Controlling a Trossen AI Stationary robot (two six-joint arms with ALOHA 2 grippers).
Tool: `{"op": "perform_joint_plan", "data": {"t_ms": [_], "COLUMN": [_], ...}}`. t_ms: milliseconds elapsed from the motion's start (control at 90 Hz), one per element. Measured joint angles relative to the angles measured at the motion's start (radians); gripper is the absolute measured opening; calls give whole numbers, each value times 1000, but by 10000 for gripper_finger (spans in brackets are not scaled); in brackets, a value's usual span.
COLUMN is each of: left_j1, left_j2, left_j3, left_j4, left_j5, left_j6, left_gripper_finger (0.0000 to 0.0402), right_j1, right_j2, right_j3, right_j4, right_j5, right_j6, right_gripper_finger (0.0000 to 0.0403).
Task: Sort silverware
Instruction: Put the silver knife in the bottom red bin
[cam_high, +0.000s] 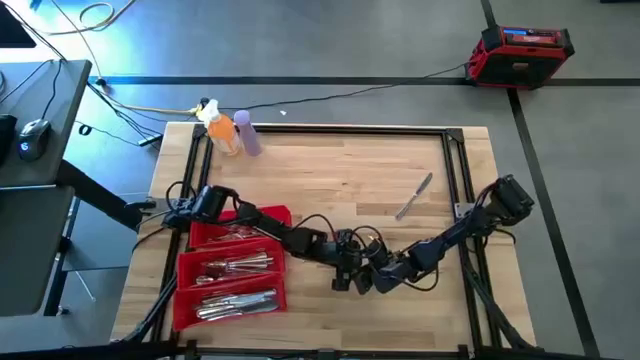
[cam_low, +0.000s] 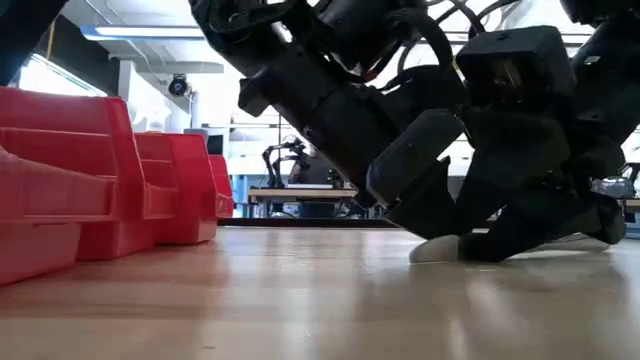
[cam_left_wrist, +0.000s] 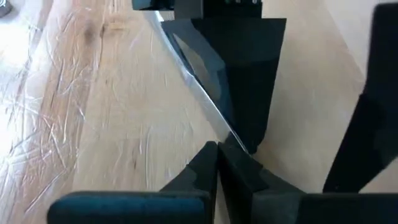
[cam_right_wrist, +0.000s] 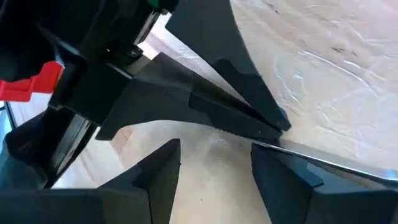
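Near the table's front middle my two grippers meet. My left gripper (cam_high: 345, 272) (cam_left_wrist: 219, 148) is shut on a slim shiny piece of silverware (cam_left_wrist: 193, 81) (cam_right_wrist: 348, 165) that runs away from its tips, low over the wood. My right gripper (cam_high: 373, 280) (cam_right_wrist: 214, 165) faces it, open; one of its fingers (cam_left_wrist: 245, 74) stands right beside the piece, and I cannot tell whether it touches. Another piece of silverware (cam_high: 413, 196) lies flat on the table at the right. The red tray (cam_high: 183, 280) at the left holds several pieces in three compartments. My left gripper pinches the near end of the slim silver piece (cam_left_wrist: 227, 134) between its two fingertips, only at their free ends. The fingers run roughly in line with the piece, low and close to the tabletop. Whether the piece rests on the wood, I cannot tell.
An orange bottle (cam_high: 225, 132) and a purple bottle (cam_high: 248, 135) stand at the table's far left corner. The red tray (cam_low: 100, 180) fills the left side in the low view. Bare wood (cam_high: 340, 170) lies in the table's middle and far part.
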Motion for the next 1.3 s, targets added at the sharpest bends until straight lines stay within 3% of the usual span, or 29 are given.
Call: {"op": "perform_joint_plan", "data": {"t_ms": [367, 633, 1300], "left_j1": [-5, -21, -18], "left_j2": [-22, -108, -54], "left_j3": [1, -6, 0], "left_j4": [-14, -137, -97], "left_j5": [127, 185, 81], "left_j6": [-115, -147, -140], "left_gripper_finger": [0, 0, 0], "right_j1": [10, 9, 9], "right_j2": [-1, -1, 2], "right_j3": [-12, -14, -21], "right_j4": [-23, -23, 69], "right_j5": [21, 33, 58], "right_j6": [-28, -34, -100], "right_gripper_finger": [181, 181, 181]}}
